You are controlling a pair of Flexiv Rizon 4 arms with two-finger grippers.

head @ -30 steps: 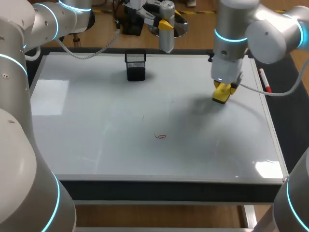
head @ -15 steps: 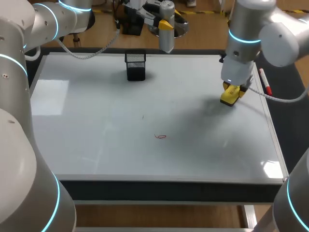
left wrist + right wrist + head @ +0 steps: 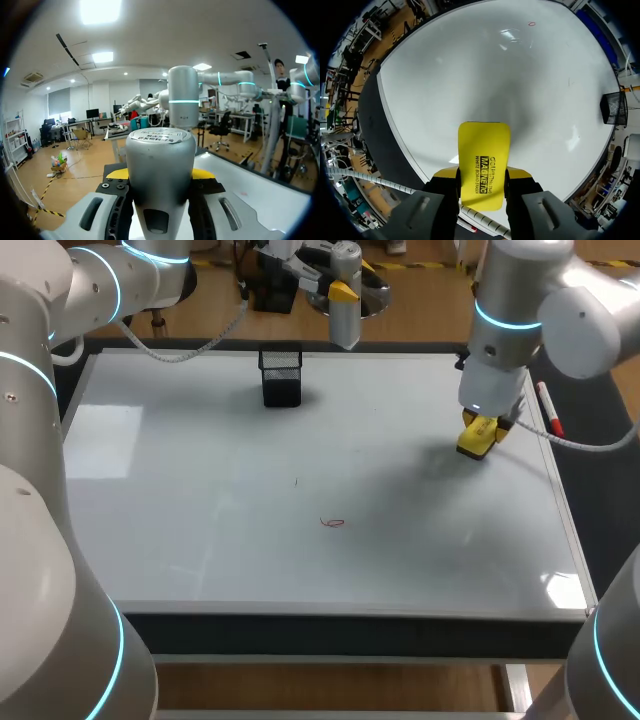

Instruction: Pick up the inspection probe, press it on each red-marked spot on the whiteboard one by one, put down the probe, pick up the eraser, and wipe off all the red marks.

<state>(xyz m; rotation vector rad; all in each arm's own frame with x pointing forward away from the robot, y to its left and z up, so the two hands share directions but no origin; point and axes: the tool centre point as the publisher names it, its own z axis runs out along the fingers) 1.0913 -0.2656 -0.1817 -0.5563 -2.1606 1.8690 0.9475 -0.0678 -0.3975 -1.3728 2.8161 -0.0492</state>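
Observation:
A silver cylindrical inspection probe (image 3: 346, 325) (image 3: 160, 165) hangs above the whiteboard's far edge, and my left gripper (image 3: 343, 290) (image 3: 160, 176) is shut on it. Near the board's right side my right gripper (image 3: 479, 430) (image 3: 481, 176) is shut on the yellow eraser (image 3: 476, 438) (image 3: 483, 160), which sits close over the surface. One small red mark (image 3: 332, 523) (image 3: 531, 24) lies near the middle of the whiteboard (image 3: 180, 500) (image 3: 470, 75), well to the left of and nearer than the eraser.
A black mesh pen holder (image 3: 281, 376) (image 3: 612, 107) stands at the far middle of the board. A red-capped marker (image 3: 548, 407) lies along the right rim. A tiny dark speck (image 3: 296, 481) marks the board above the red mark.
My right gripper carried the eraser a short way toward the board's right edge, then stopped. The left arm and the probe stayed where they were.

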